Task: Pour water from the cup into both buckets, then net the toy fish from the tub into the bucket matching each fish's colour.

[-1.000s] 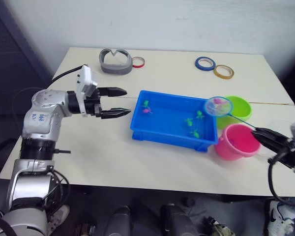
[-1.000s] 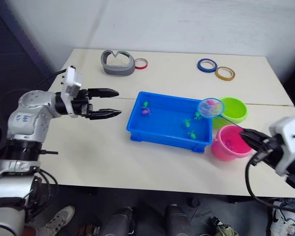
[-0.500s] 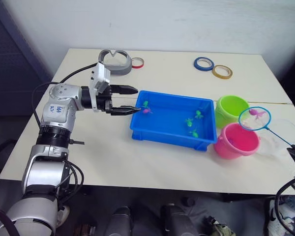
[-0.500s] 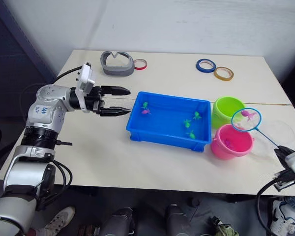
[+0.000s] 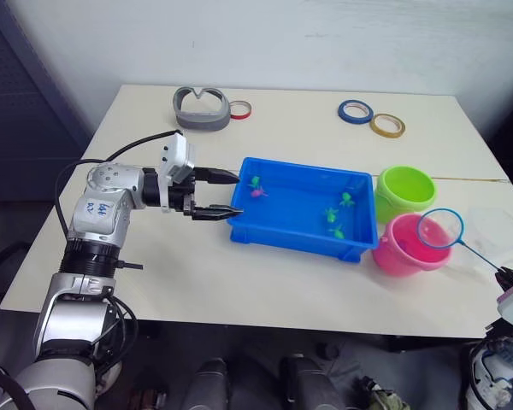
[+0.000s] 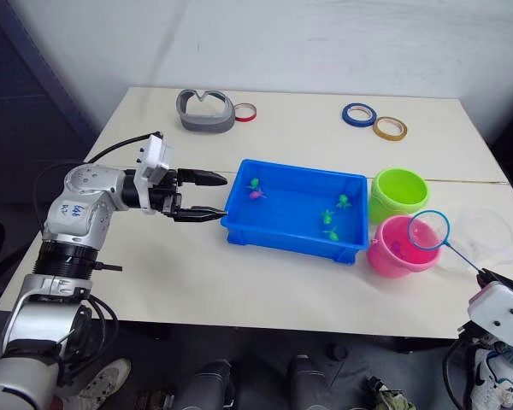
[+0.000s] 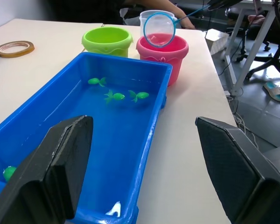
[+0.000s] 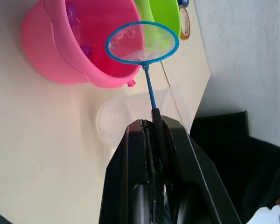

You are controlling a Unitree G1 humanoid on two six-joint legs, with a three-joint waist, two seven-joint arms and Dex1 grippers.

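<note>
The blue tub (image 5: 286,237) holds water and several toy fish, green ones (image 5: 334,213) towards its right end and a pink one (image 5: 256,192) at its left. My left gripper (image 5: 238,194) is open, its fingertips at the tub's left wall. The green bucket (image 5: 403,190) and pink bucket (image 5: 400,252) stand right of the tub. Pink fish (image 8: 86,48) lie in the pink bucket. My right gripper (image 8: 153,122) is shut on the net's handle, and the hoop (image 5: 440,228) hangs over the pink bucket's right rim with no fish in its mesh. The clear cup (image 5: 500,234) lies beside it.
At the table's back lie a grey curved object (image 5: 201,107), a red tape ring (image 5: 239,108), a blue tape ring (image 5: 357,110) and a tan tape ring (image 5: 388,125). The table's right edge runs close to the cup.
The net swung from above the tub's right end out to the right, then down over the pink bucket; the pink fish it carried has left the mesh. My left gripper came up to the tub's left wall.
</note>
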